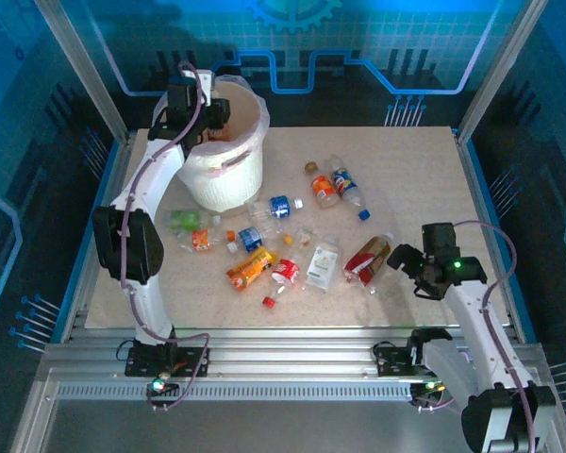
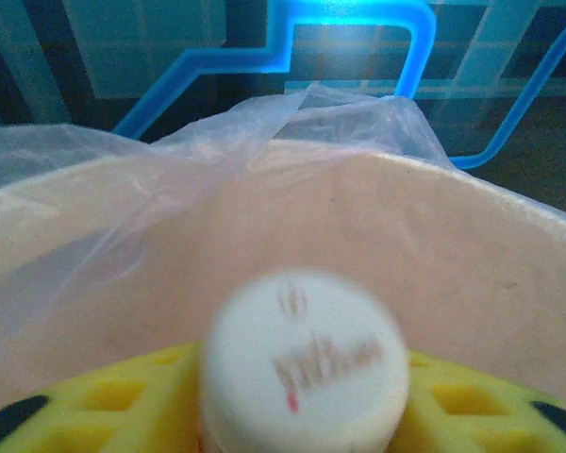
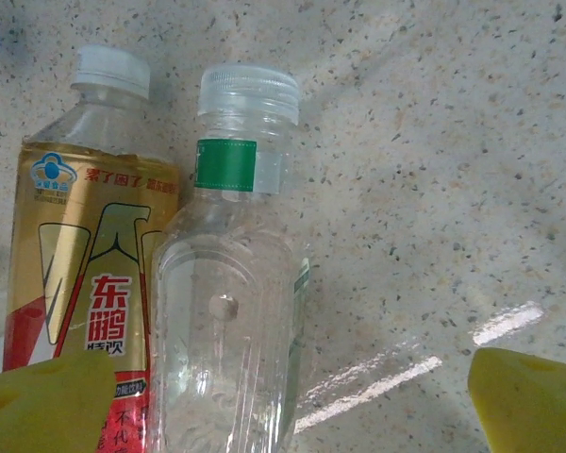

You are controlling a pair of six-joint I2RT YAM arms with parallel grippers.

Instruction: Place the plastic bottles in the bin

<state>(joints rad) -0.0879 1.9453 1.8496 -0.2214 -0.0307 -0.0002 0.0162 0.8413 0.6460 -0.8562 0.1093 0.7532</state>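
Observation:
The white bin point(image 1: 228, 165) with its bag liner stands at the table's far left. My left gripper point(image 1: 210, 113) hangs over its mouth. A white-capped bottle point(image 2: 304, 363) sits between the yellow fingers point(image 2: 113, 401), above the bin's inner wall point(image 2: 472, 274). The cap is blurred and hides the contact. My right gripper point(image 1: 403, 260) stands open low at the table's right. A clear bottle point(image 3: 228, 311) with a green band lies between its fingertips, close to the left finger point(image 3: 47, 401). A red-and-gold bottle point(image 3: 80, 274) point(image 1: 368, 260) lies beside it. Several more plastic bottles point(image 1: 264, 250) lie mid-table.
The liner point(image 2: 264, 132) folds over the bin's rim. A red-capped bottle lies near the front edge. An orange-labelled bottle point(image 1: 323, 189) and a blue-labelled bottle point(image 1: 349, 187) lie further back. A metal frame rail point(image 1: 491, 203) borders the table on the right.

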